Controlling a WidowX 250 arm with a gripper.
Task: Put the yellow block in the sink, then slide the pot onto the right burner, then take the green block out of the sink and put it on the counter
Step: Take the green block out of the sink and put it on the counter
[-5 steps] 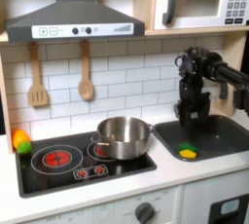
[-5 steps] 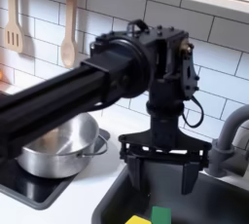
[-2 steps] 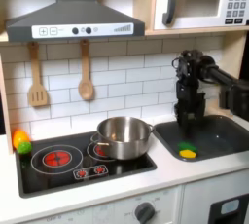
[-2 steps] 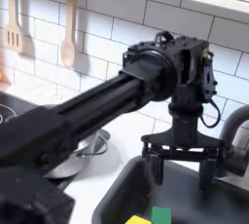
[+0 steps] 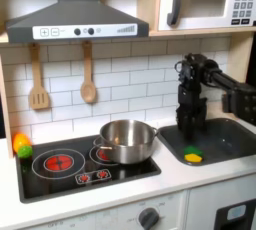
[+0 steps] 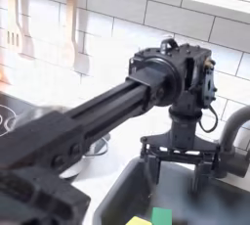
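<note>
With yellow block point(image 5: 190, 155) already beside green block point(image 5: 193, 159) in sink point(image 5: 232, 140), open empty gripper point(image 5: 187, 122) has drifted left toward pot point(image 5: 127, 140).

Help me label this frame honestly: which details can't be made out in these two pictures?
- Pot: in the second exterior view the arm covers nearly all of it.
- Yellow block and green block: cut off by the bottom edge of the second exterior view; in the first exterior view small but distinguishable.
- Right burner: mostly under the pot in the first exterior view.
- Pincer: open over the sink; fingertips blurred.
</note>
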